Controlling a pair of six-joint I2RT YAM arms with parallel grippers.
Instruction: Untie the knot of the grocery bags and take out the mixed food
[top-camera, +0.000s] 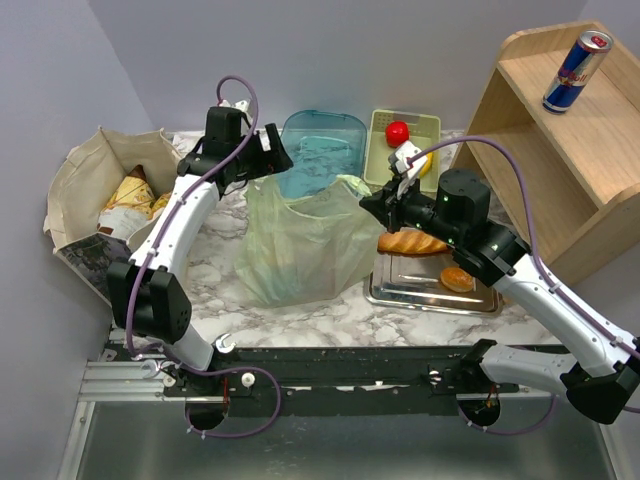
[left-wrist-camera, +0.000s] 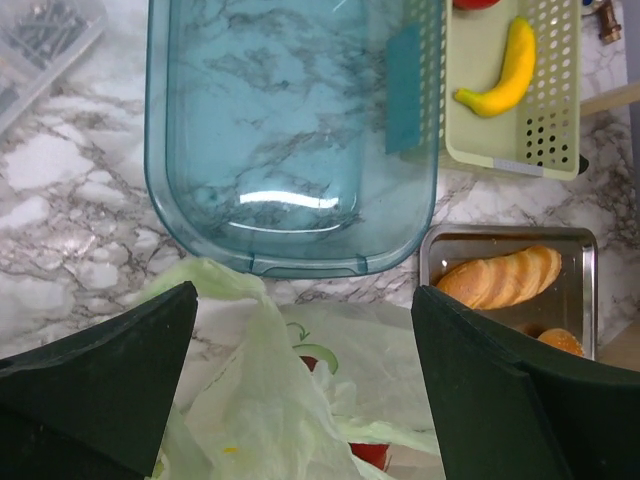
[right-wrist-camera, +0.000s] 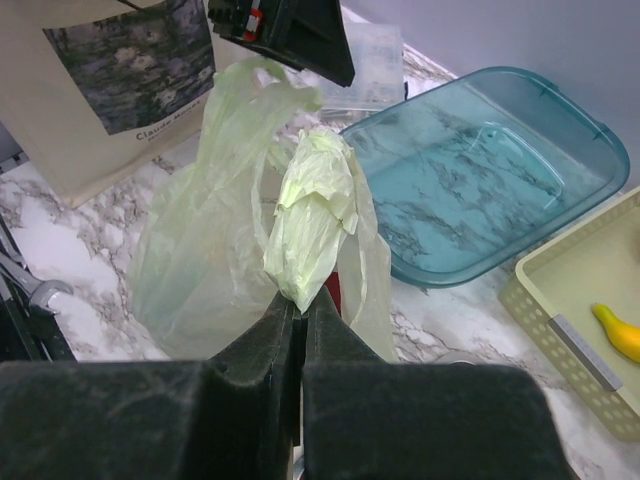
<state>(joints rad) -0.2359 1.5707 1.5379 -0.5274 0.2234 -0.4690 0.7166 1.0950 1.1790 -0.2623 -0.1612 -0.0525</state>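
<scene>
1. Nearest my bases, the thin pale green plastic bag (top-camera: 300, 250) slumps on the white marble table (top-camera: 330, 318). The food is still inside, and a red item (left-wrist-camera: 372, 456) shows at the mouth. If I haul the plastic up too high, the whole bag may rise and spill towards the near edge.
2. My right gripper (right-wrist-camera: 300, 300) has its fingers pressed together on a bunched twist of handle plastic (right-wrist-camera: 312, 210). I cannot tell whether the knot is fully loose. A hard pull could cinch it tighter, or the thin plastic could slip out or tear.
3. Over the bag's far side, my left gripper (left-wrist-camera: 303, 300) is spread wide and holds nothing. Closing here might pinch both layers and seal the mouth.
4. The teal see-through plastic tub (left-wrist-camera: 290, 130) sits just behind the bag, so a forward reach could shove it.
</scene>
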